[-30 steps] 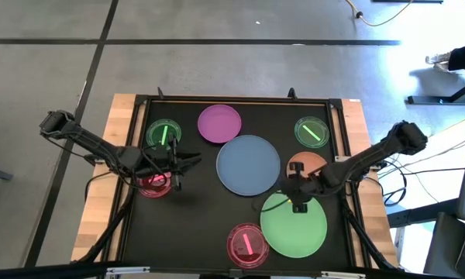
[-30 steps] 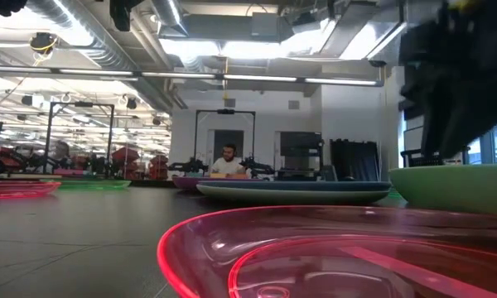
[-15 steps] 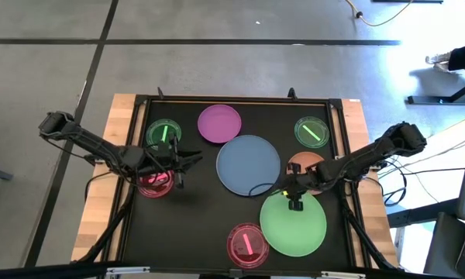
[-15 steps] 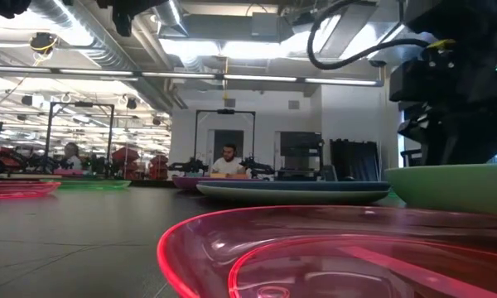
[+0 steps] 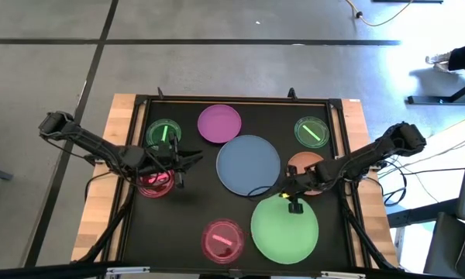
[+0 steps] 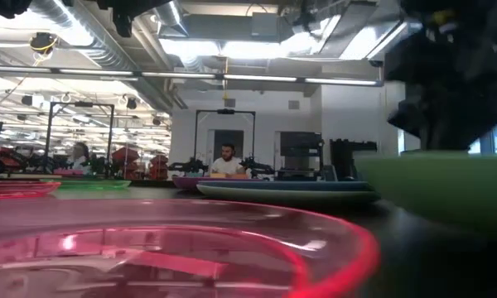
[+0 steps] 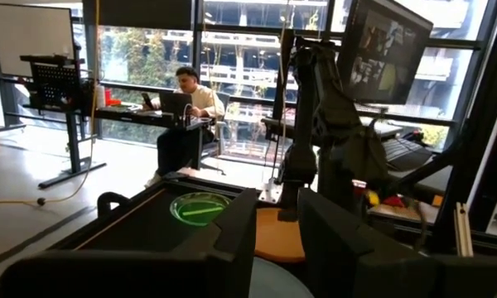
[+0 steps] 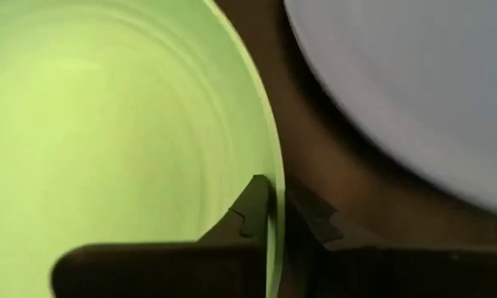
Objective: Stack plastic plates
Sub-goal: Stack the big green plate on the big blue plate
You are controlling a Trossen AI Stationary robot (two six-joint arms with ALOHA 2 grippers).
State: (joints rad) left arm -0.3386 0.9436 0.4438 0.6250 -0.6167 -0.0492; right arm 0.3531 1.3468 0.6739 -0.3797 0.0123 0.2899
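Note:
My right gripper [image 5: 292, 203] is shut on the large green plate [image 5: 285, 232] near the table's front right. A small pink-red plate [image 5: 222, 239] lies flat just left of that plate. The large blue plate [image 5: 249, 165] lies mid-table, with the purple plate [image 5: 219, 124] beyond it. The orange plate [image 5: 306, 165] lies partly under my right arm. My left gripper [image 5: 192, 160] hovers open at the left, by another pink-red plate [image 5: 155, 182]. Two small green plates [image 5: 164, 133] [image 5: 311, 132] lie at the far left and far right. My right gripper holds the green plate by its far rim [image 8: 269, 165], on the side facing the blue plate [image 8: 414, 83]. One finger [image 8: 248, 211] is inside the rim and the other outside. The fingers come from above, pointing down. I cannot tell whether the plate's bottom is off the table.
A raised black frame [image 5: 232, 99] borders the dark table mat, with wooden margins left and right. People sit at desks in the room beyond the table. Bare mat lies at the near left [image 5: 163, 232].
My right gripper has shut on the green plate's far rim and moved slightly toward the table's left edge. The green plate has slid left with it. The small pink-red plate at the front has slid along the table to the left.

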